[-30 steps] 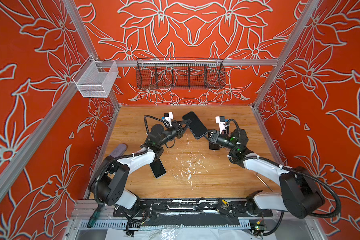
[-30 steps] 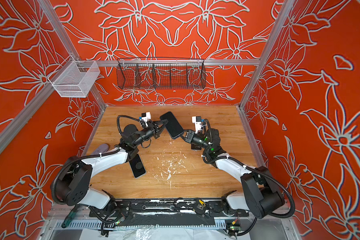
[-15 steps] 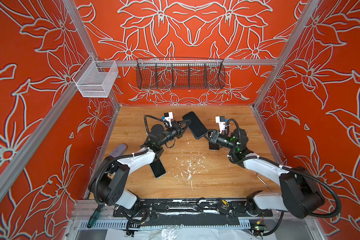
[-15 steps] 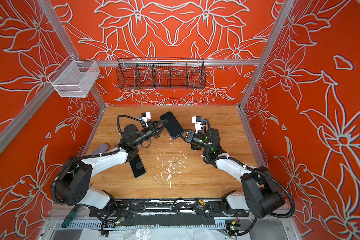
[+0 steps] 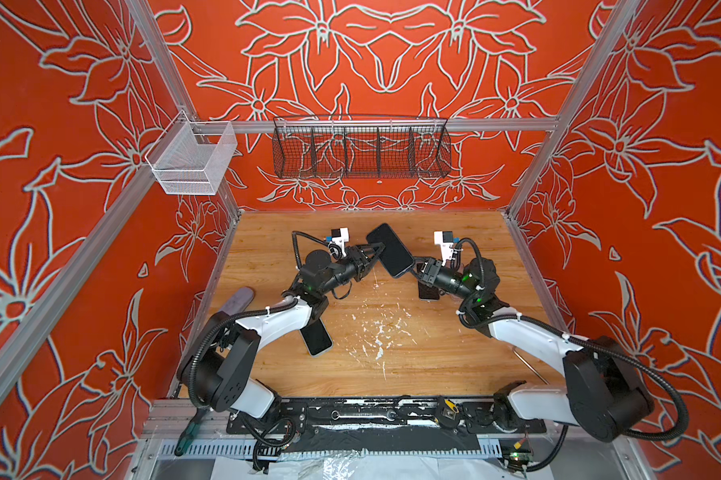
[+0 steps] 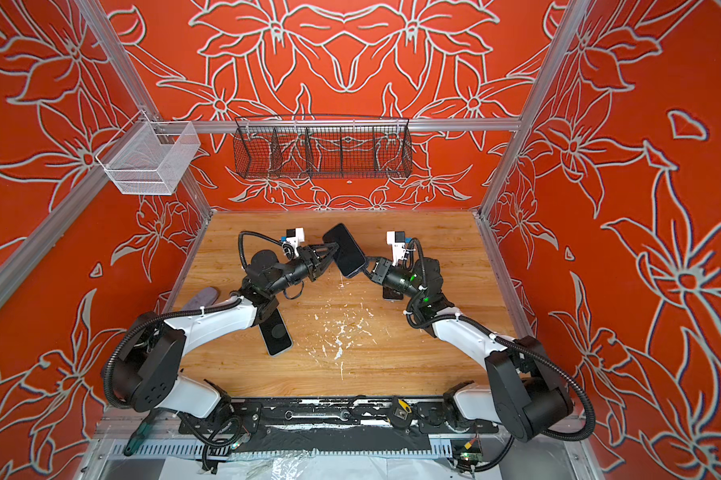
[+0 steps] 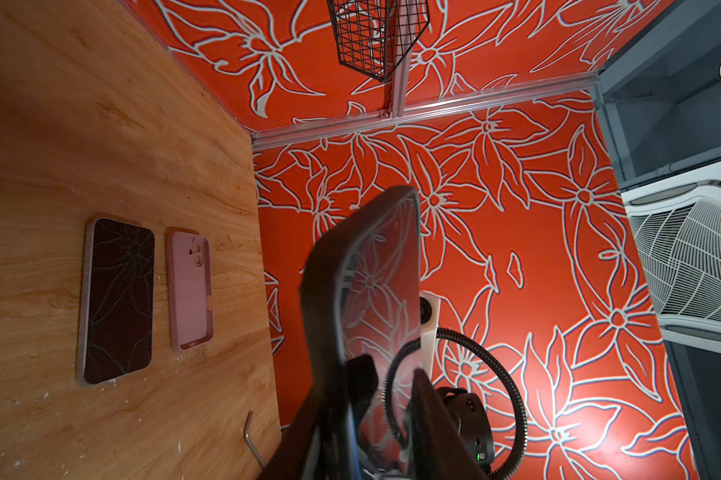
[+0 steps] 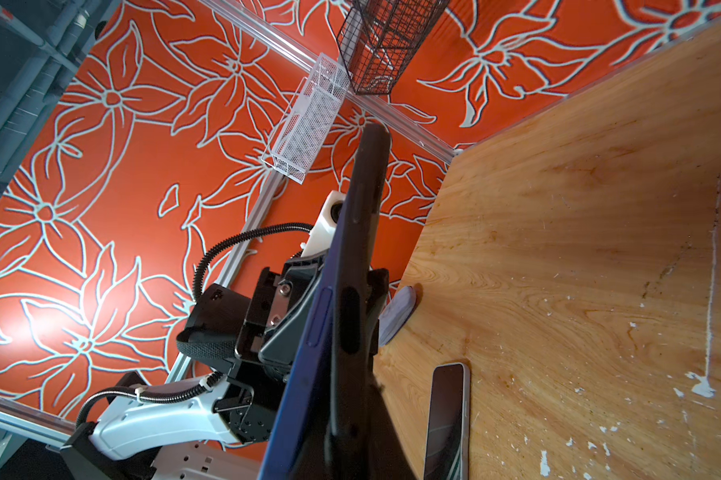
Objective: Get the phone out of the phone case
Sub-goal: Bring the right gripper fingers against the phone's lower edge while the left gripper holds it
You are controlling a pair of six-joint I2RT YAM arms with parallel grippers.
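The phone (image 5: 390, 249) (image 6: 346, 249), a blue body in a dark phone case (image 8: 365, 208), hangs above the back of the wooden table (image 5: 392, 374) between both arms. In the right wrist view its blue edge (image 8: 313, 332) stands slightly away from the case's side. My right gripper (image 5: 413, 269) (image 8: 346, 399) is shut on the phone's lower end. My left gripper (image 5: 373, 252) (image 7: 392, 370) is open. Its fingers (image 7: 365, 374) stand apart on either side of the phone's opposite edge, with the glossy screen (image 7: 386, 270) showing between them.
A bare phone (image 5: 317, 338) (image 8: 446, 419) lies by the left arm. A dark-screened phone (image 7: 117, 299) and a pink case (image 7: 190, 286) lie under the right arm. A lavender case (image 5: 238, 299) and a hex key (image 5: 525, 365) lie near the side walls. Black (image 5: 361, 147) and white (image 5: 192, 162) baskets hang on the walls.
The left gripper's jaws have spread apart from their grip on the phone. The right gripper has closed a little tighter. Both arms and the phone have hardly shifted.
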